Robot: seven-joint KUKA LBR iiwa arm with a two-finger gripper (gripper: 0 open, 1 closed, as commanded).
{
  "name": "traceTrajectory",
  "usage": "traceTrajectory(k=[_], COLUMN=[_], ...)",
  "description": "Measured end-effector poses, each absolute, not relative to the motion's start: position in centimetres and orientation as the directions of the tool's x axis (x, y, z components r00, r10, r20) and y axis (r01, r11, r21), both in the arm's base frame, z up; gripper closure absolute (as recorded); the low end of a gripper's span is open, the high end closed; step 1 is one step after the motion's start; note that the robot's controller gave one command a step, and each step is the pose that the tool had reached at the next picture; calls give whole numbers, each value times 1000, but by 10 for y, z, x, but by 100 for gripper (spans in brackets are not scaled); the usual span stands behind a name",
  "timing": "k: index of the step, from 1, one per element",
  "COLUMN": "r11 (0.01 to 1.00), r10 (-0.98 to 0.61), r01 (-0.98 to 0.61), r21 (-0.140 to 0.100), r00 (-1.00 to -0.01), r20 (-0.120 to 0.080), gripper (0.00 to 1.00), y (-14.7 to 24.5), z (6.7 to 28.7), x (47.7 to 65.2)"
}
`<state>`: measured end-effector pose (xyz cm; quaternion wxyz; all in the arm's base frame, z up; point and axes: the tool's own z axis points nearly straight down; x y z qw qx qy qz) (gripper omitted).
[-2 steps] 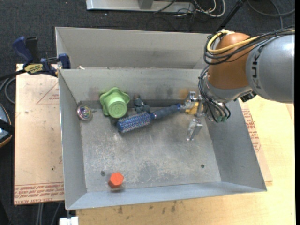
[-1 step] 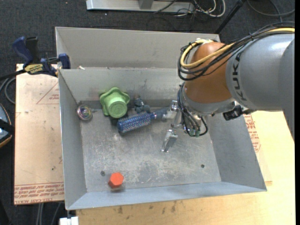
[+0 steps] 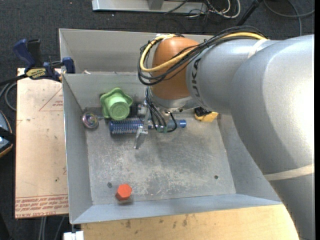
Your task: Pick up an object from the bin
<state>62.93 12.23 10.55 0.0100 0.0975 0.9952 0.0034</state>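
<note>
My gripper (image 3: 140, 135) reaches down under the orange wrist cover near the middle back of the bin, its thin metal fingers at the middle of a blue ribbed cylinder-like brush (image 3: 125, 126) lying on its side. Nothing visible sits between the fingers. A green plastic cup (image 3: 117, 105) lies tipped right behind the blue thing. A small shiny round object (image 3: 90, 119) rests to the left, near the bin's left wall.
A yellow and black object (image 3: 206, 115) lies at the back right, partly under the arm. A small red-orange cap (image 3: 123, 192) sits near the front left of the bin floor. The arm covers the bin's right side.
</note>
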Motion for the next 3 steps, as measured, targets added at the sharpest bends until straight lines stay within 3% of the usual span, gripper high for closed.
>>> traceTrajectory(k=[1,3], r11=[981,982], r10=[196,189], r01=[196,189], r21=[0,5], r00=[-981,-982], r20=[1,-9], gripper=[100,100], y=[118,160], z=[100,276], x=[623,632])
